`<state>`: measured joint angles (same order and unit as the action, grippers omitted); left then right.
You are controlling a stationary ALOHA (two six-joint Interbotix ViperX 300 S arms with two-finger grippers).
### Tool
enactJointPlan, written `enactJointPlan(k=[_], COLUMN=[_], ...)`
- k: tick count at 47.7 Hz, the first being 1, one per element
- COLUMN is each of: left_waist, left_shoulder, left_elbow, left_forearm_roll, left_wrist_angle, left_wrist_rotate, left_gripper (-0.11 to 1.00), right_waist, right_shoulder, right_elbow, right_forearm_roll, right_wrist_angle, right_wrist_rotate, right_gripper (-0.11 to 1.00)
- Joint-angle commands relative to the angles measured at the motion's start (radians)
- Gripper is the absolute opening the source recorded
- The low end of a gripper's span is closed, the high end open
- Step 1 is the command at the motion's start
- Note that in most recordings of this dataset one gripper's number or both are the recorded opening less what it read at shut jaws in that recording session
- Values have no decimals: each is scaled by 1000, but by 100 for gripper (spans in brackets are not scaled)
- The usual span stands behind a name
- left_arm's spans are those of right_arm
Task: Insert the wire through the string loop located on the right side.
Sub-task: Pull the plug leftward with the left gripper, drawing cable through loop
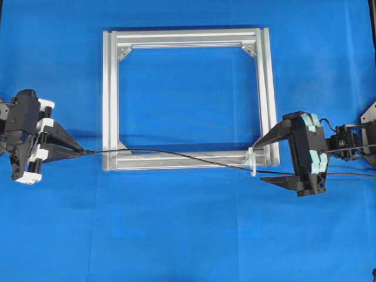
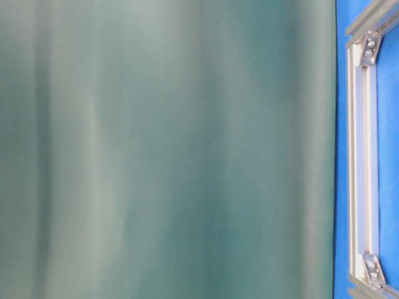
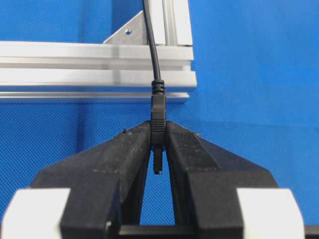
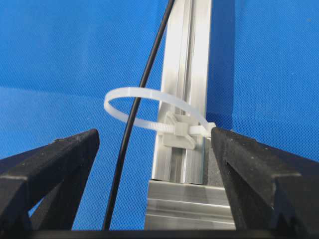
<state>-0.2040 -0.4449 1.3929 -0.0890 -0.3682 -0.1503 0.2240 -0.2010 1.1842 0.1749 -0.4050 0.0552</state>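
The thin black wire (image 1: 176, 155) runs from the left across the silver frame's (image 1: 109, 100) front bar, on to the right edge. My left gripper (image 1: 81, 151) is shut on its small dark plug (image 3: 158, 107), just off the frame's front left corner; the plug's tip pokes back between the fingers (image 3: 134, 144). The whitish string loop (image 4: 149, 107) is tied to the frame bar (image 4: 187, 74) at the front right corner. In the right wrist view the wire (image 4: 130, 129) passes through it. My right gripper (image 4: 154, 134) stands open, one finger on each side of the loop (image 1: 252, 163), holding nothing.
The frame lies flat on the blue cloth (image 1: 188, 235) with grey corner brackets (image 1: 123, 53) inside. A blurred grey-green surface (image 2: 162, 149) fills most of the table-level view; only the frame's edge (image 2: 361, 156) shows there at the right.
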Motion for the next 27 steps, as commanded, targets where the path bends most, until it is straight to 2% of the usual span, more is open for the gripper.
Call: enactJointPlan(k=[1,3,5,12,16,27], left_waist=[-5,-5,-6,-5,-5,-5], left_shoulder=[8,8,8,8,6,-12], left_elbow=[-21,-21,-21,-21,-21,-23], left_forearm_roll=[3,3,3,3,3,3], left_wrist_angle=[2,3,5,8,8,23], left_wrist_rotate=[0,-3,-3,-3,-3,-3], left_gripper=[9,11,21,66,85,81], right_waist=[-2,-2,0,0,0,-2], right_shoulder=[-6,-6,-6,-6,-8,-55], right_elbow=[-17,-17,-17,-17,-17,-21], right_forearm_roll=[-2,-2,-2,-2,-2,-2], right_wrist_angle=[-3,-3,-5,-3,-3,38], right_wrist_rotate=[2,2,2,2,2,2], right_gripper=[98,98,98,98,98,98])
